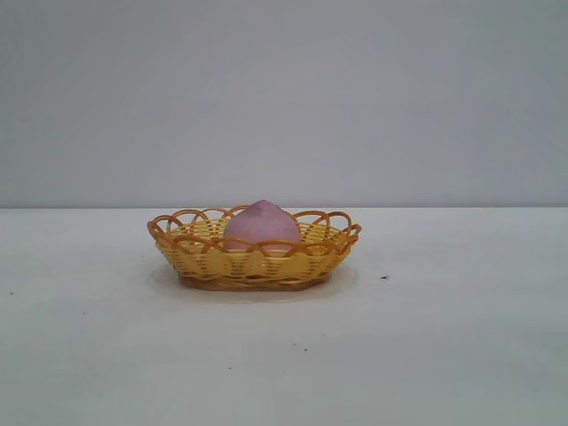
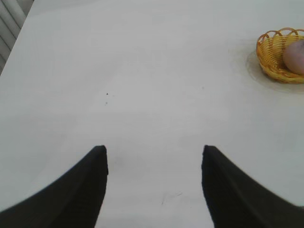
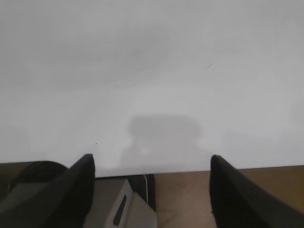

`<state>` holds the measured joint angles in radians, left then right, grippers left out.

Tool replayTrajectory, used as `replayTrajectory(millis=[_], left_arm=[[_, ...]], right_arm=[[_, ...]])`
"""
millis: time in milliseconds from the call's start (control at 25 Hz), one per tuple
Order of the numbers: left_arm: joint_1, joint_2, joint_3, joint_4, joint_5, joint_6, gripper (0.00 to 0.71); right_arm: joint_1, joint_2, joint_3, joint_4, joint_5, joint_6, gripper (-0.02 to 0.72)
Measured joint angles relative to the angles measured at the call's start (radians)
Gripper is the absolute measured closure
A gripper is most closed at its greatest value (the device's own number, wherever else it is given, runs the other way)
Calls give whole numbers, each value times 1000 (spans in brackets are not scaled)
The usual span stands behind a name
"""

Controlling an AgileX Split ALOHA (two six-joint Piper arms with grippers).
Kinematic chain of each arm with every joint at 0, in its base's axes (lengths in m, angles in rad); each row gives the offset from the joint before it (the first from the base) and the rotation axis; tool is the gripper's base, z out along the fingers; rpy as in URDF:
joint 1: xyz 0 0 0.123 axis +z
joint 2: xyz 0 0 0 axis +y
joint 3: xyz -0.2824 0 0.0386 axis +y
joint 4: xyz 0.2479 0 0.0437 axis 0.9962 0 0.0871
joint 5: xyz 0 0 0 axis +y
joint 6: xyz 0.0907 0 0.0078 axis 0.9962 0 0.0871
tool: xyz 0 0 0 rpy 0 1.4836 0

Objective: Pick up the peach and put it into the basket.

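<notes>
The pink-mauve peach (image 1: 261, 223) lies inside the yellow wicker basket (image 1: 204, 259) with the orange-brown looped rim, in the middle of the white table. No gripper shows in the exterior view. In the left wrist view the basket (image 2: 270, 54) with the peach (image 2: 295, 57) is far off at the frame's edge. My left gripper (image 2: 155, 156) is open and empty over bare table, well away from the basket. My right gripper (image 3: 152, 164) is open and empty, hovering over the table's edge; basket and peach are out of its view.
The white table (image 1: 444, 355) has a few small dark specks. The right wrist view shows the table's edge (image 3: 190, 169), brown floor (image 3: 190, 199) and a grey mount below it. A slatted white object (image 2: 9, 23) stands beyond the table's corner.
</notes>
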<state>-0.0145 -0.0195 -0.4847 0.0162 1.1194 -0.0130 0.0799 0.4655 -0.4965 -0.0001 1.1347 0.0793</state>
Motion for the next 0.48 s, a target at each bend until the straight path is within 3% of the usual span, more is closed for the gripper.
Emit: replayTrajectory(millis=[480], left_arm=[[0, 0, 0, 0, 0, 0, 330]], right_arm=[[0, -445, 3, 3, -6, -57, 214]])
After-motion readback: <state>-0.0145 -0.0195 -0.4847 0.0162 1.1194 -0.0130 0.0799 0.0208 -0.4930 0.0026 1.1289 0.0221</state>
